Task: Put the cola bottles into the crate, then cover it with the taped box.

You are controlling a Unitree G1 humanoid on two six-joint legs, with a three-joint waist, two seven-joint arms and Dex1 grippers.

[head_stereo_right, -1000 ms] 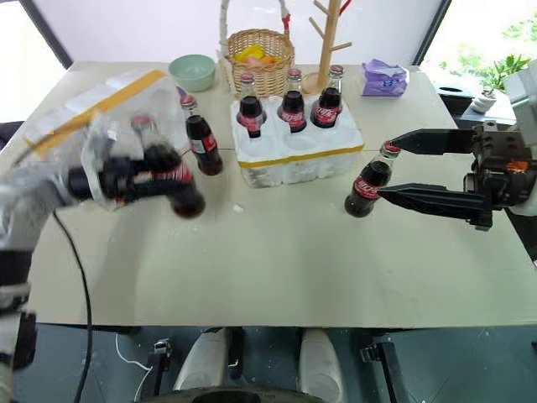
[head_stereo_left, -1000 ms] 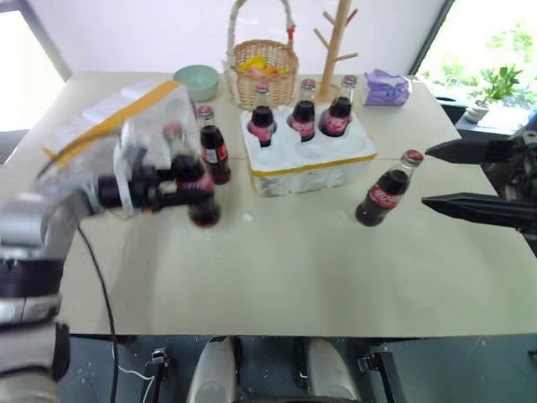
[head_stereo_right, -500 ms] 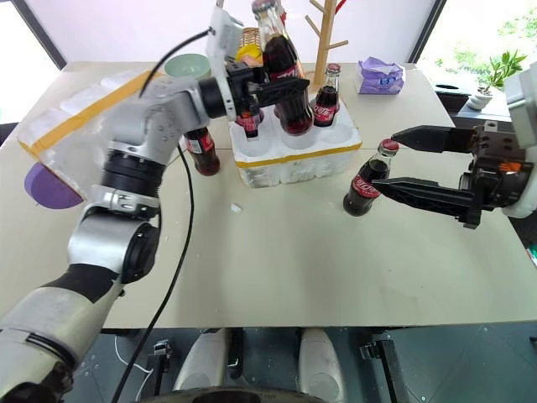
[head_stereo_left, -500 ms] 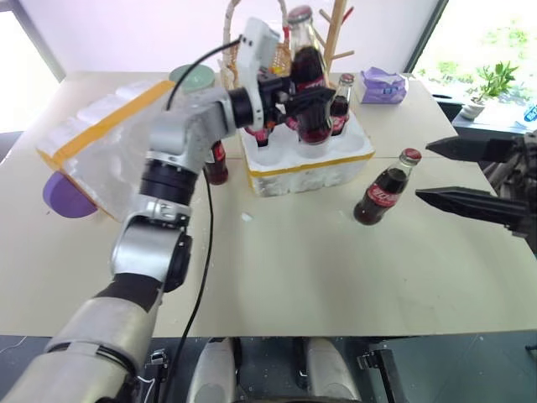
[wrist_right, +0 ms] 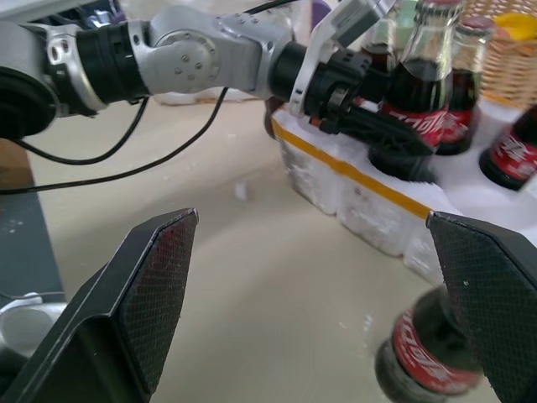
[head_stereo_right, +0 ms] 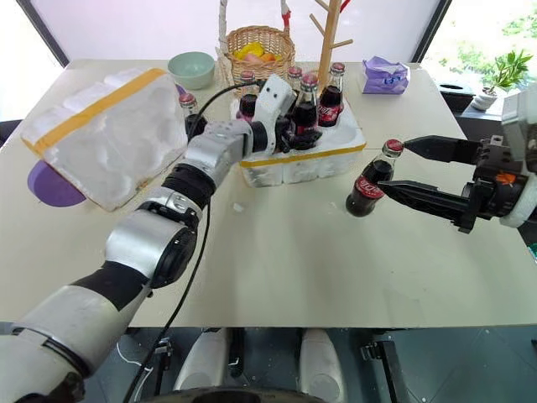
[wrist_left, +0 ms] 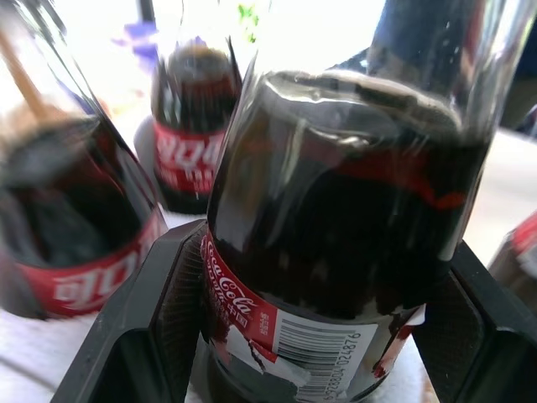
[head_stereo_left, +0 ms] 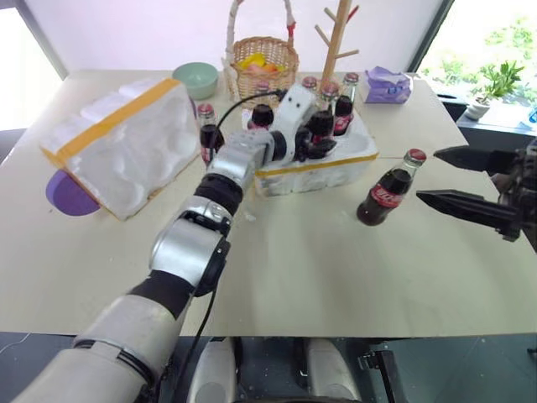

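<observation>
You can read the white "Coca-Cola" script on the red label of the cola bottle (wrist_left: pixel 336 243) at the centre of the left wrist frame; beside it sits a barcode whose digits are partly legible.

Counted six bottles: three in the back row of the crate (head_stereo_left: pixel 306 180), at (head_stereo_right: pixel 246 96), (head_stereo_right: pixel 294 78) and (head_stereo_right: pixel 333 86); a held bottle (head_stereo_left: pixel 321 128); a loose bottle (head_stereo_left: pixel 205 126) left of the crate; another loose bottle (head_stereo_left: pixel 386 189) right of it. Counted one crate. Counted one box (head_stereo_left: pixel 126 143) with yellow tape. Counted two tools: left tool (wrist_left: pixel 315 353), right tool (head_stereo_left: pixel 428 175). Counted one each of basket (head_stereo_left: pixel 264 59), green bowl (head_stereo_left: pixel 195 80), wooden rack (head_stereo_left: pixel 336 42), purple pack (head_stereo_left: pixel 388 84), purple disc (head_stereo_left: pixel 67 191), potted plant (head_stereo_left: pixel 495 84) and table (head_stereo_left: pixel 294 269).
</observation>
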